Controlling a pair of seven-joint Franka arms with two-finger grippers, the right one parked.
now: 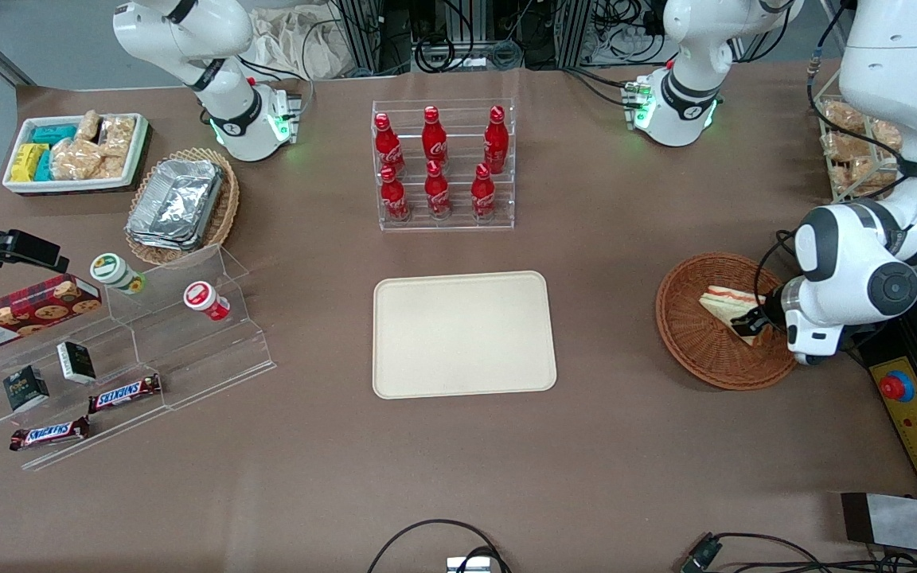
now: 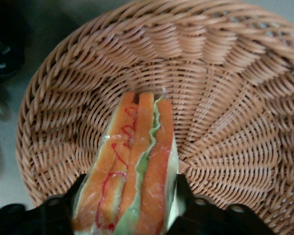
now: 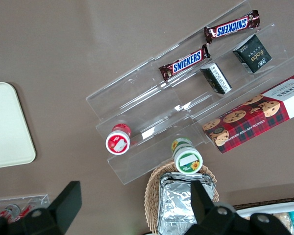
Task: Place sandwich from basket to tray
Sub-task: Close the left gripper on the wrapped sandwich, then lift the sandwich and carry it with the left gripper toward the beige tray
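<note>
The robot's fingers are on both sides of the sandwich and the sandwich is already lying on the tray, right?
Not quite. The gripper does have its fingers on both sides of the sandwich, but the sandwich is in the basket, not on the tray. The left wrist view shows wicker all around it, and the front view shows nothing on the tray.

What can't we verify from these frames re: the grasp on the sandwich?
- Front view: end effector is over the sandwich in the basket; the arm hides the contact.
- Left wrist view: fingers flank the sandwich; the frame edge cuts off its wide end.
- Tray: no sandwich on it.
</note>
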